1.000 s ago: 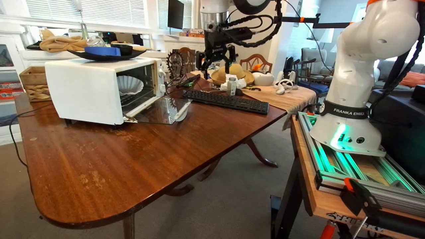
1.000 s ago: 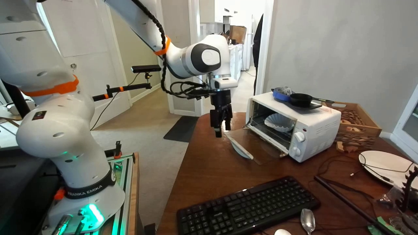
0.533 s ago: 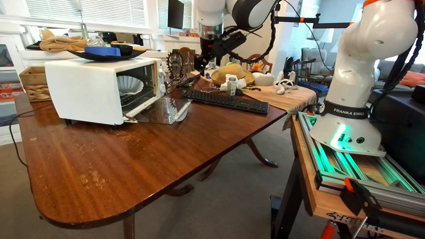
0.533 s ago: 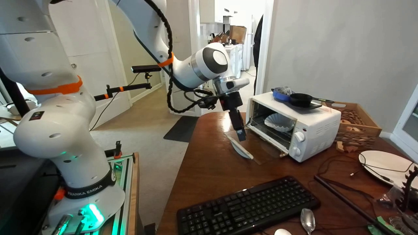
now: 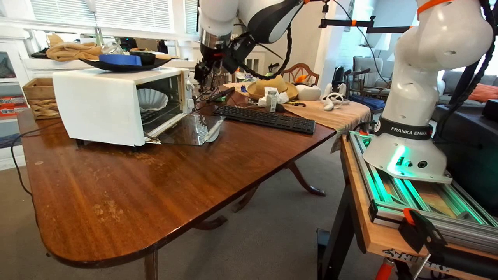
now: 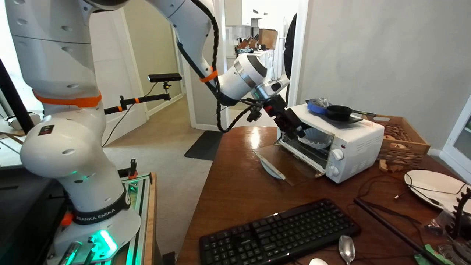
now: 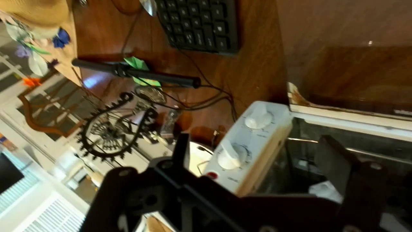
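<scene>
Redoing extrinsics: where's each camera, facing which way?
Wrist view: wrist-mounted, facing white boxy toaster oven; black gripper shows.
In an exterior view: off a corner of brown wooden table, facing oven's plain side; white arm, gripper show.
In an exterior view: near black rectangular keyboard, facing oven's open front; arm, gripper show.
Both exterior views share oven, table, keyboard.

Fluted dish (image 6: 318, 139) partly out of sight behind tool (image 6: 297, 133)

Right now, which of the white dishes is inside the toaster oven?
The fluted white dish, with ridged sides, is in the toaster oven. The flat white plate, without ridges, lies outside it on the table.
</scene>
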You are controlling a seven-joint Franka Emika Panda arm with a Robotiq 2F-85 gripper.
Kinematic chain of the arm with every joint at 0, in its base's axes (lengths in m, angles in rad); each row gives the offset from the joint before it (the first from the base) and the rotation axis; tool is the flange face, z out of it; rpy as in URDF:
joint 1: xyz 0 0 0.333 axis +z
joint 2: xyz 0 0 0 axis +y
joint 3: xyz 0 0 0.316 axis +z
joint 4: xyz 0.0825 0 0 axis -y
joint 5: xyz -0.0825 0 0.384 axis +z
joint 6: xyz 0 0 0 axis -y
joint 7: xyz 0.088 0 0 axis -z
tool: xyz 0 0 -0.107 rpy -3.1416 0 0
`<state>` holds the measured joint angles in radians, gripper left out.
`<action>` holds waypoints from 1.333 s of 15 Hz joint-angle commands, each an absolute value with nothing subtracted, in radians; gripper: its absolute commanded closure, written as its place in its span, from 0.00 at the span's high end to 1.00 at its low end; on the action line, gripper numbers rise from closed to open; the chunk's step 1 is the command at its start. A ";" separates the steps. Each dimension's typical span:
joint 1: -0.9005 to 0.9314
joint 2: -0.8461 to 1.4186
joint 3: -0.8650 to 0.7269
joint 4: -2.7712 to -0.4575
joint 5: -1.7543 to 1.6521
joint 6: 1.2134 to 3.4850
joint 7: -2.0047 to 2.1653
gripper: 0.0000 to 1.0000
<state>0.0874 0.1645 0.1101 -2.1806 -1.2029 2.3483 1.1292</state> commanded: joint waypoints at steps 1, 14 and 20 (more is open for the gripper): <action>0.117 0.272 0.114 -2.117 -1.303 2.481 1.112 1.00; 0.124 0.398 0.117 -1.991 -1.361 2.588 0.877 1.00; 0.143 0.416 0.096 -1.989 -1.355 2.528 0.851 1.00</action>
